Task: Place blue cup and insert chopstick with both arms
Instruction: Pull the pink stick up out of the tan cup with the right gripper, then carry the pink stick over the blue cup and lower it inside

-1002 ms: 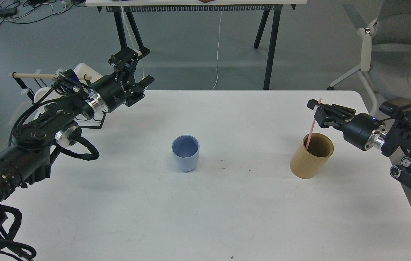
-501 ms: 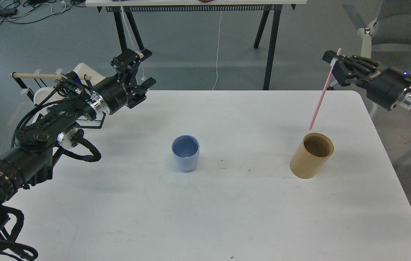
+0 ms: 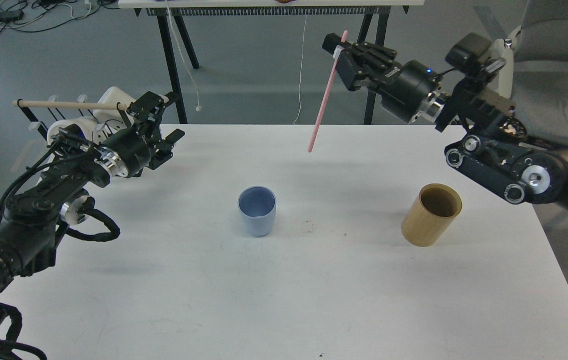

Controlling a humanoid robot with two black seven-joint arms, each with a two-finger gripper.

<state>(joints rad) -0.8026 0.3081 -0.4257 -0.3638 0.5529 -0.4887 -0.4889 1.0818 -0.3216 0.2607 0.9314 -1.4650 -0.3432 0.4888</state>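
Hanging from the closed right tool, a pink chopstick slants above the bench, up and right of the blue cup standing mid-bench. Left tool gapes empty near the left edge.

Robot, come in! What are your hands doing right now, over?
Right hand shut on pink chopstick, high above table. Left hand open, empty. Blue cup upright, nothing inside. Path clear.

A single head view looks forward and down, from fairly near, across the white table.
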